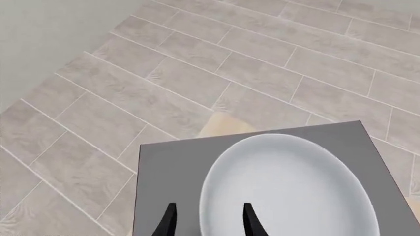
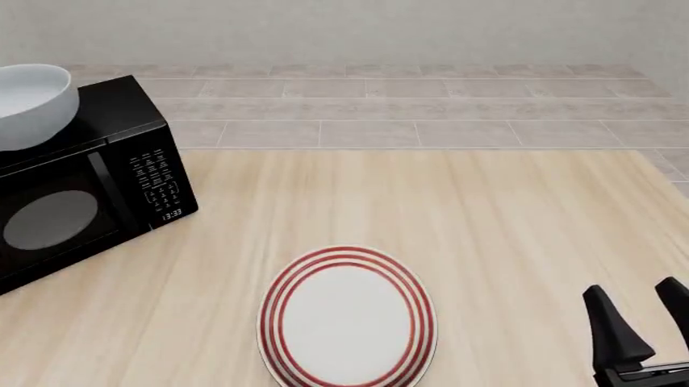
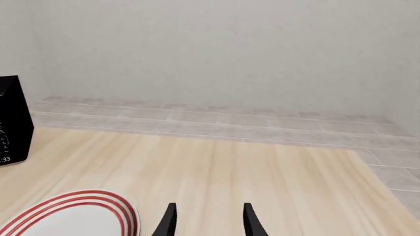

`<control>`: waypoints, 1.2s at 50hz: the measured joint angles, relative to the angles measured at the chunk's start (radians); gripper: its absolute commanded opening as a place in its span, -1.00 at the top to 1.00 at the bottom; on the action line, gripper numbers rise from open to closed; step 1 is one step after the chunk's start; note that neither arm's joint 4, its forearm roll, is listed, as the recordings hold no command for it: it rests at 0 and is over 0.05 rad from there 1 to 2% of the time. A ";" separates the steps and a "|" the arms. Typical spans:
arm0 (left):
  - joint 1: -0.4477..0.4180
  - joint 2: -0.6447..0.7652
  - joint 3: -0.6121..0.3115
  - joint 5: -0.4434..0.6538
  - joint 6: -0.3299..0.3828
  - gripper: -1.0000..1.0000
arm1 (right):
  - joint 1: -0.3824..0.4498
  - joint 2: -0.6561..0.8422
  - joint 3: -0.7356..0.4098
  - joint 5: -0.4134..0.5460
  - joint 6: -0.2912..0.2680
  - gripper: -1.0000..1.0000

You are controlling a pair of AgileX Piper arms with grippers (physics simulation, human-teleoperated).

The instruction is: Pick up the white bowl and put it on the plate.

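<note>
— The white bowl [image 2: 32,101]: how many were there, and where did it sit?

— Just one. It sat on top of the black microwave [image 2: 97,181], at the far left of the table [image 2: 517,226] in the front view.

— And the other things?

— One plate [image 2: 347,318] with red rings, lying flat on the table near the front edge, well apart from the bowl. One microwave, door shut, its keypad facing the table's middle. Two arms.

— How was the left arm posed?

— It did not show in the front view. Its wrist camera looked down over the microwave's grey top, with the left gripper [image 1: 208,221] above the bowl's [image 1: 288,187] near rim. One finger [image 1: 168,221] hung over the microwave top, the other [image 1: 252,221] over the bowl, and the gap between them was moderate, holding nothing. Whether a tip touched the rim could not be told.

— The right arm?

— The right gripper [image 2: 644,318] stood low at the table's front right corner, fingers pointing up and forward, parted and empty, to the right of the plate [image 3: 72,216].
</note>
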 measured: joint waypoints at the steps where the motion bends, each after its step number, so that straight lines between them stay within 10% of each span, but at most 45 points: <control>1: 0.001 0.001 0.001 -0.002 0.001 -1.00 | 0.000 -0.001 0.000 0.001 0.000 -1.00; 53: 0.017 0.095 -0.020 -0.057 -0.008 -1.00 | 0.026 -0.011 -0.008 -0.015 -0.013 -1.00; 54: 0.018 0.095 -0.020 -0.058 -0.009 1.00 | 0.026 -0.011 -0.008 -0.015 -0.013 -1.00; 60: 0.023 0.099 -0.008 -0.076 -0.005 1.00 | 0.027 -0.011 -0.007 -0.017 -0.012 -1.00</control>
